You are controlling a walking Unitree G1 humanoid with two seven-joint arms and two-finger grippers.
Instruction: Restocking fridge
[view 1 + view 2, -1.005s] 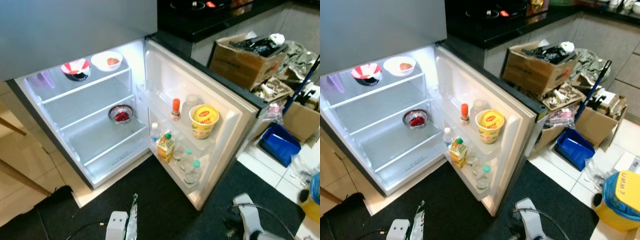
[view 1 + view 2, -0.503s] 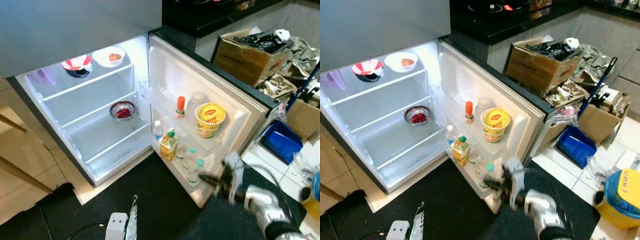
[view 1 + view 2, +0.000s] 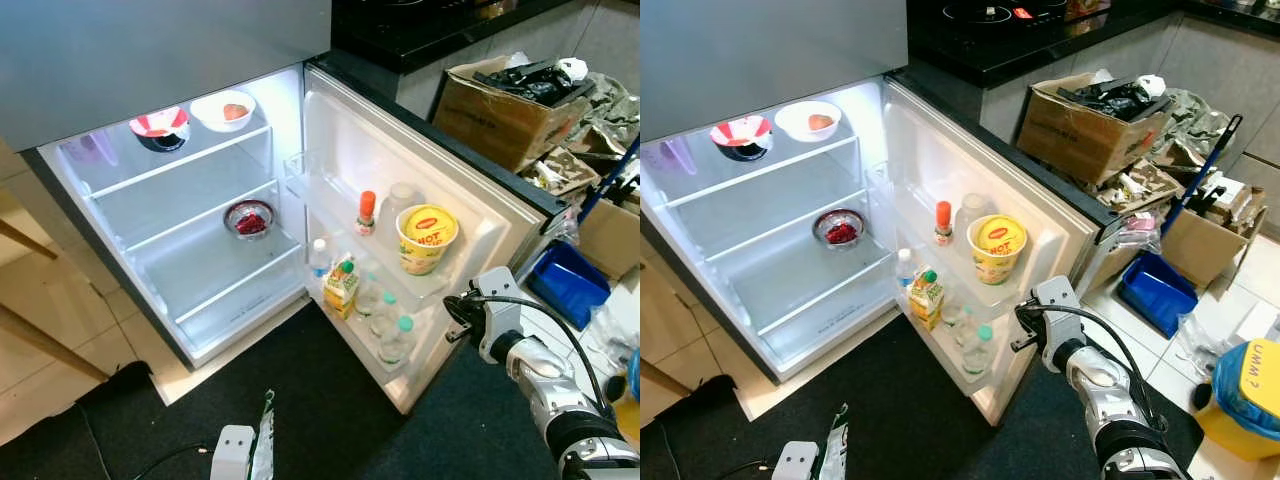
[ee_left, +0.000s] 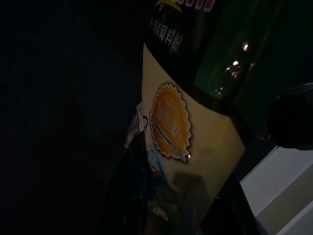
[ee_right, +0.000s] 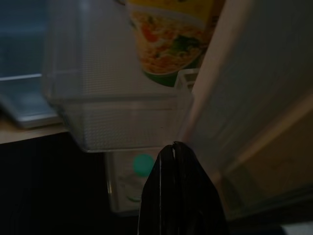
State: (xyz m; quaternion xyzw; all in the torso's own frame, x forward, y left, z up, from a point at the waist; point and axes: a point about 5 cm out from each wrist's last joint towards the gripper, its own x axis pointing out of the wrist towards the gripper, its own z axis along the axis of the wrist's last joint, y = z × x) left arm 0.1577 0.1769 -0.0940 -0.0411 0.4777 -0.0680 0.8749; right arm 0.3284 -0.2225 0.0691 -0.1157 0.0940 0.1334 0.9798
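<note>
Fridge (image 3: pixel 200 250) stands open below the robot in the left eye view, its door (image 3: pixel 480 215) swung toward the right arm. Two bowls sit on the top shelf (image 3: pixel 180 160), and a third bowl (image 3: pixel 249 218) on the lowest one. The door's upper bin holds a noodle cup (image 3: pixel 426 238) and an orange-capped bottle (image 3: pixel 366 212); the lower bin holds a juice carton (image 3: pixel 341 285) and water bottles (image 3: pixel 390 335). The right gripper (image 3: pixel 455 315) is raised just beside the door's outer edge, level with the bins, so this arm is the nearer one to the door. A packet (image 3: pixel 265 440) shows at the bottom, beside the left wrist.

From the right eye, the same gripper (image 3: pixel 1025 325) points toward the door's inner side, close under the cup.

Along the left wrist, a glossy green and cream packet (image 4: pixel 195 147) fills the dark frame between the fingers, so I judge the left gripper clamped on it; it hangs low, well apart from the shelves.

Along the right wrist, the two black fingers (image 5: pixel 178 196) are pressed together, empty, with the clear bin (image 5: pixel 122 112) and cup straight ahead and a green bottle cap below.
</note>
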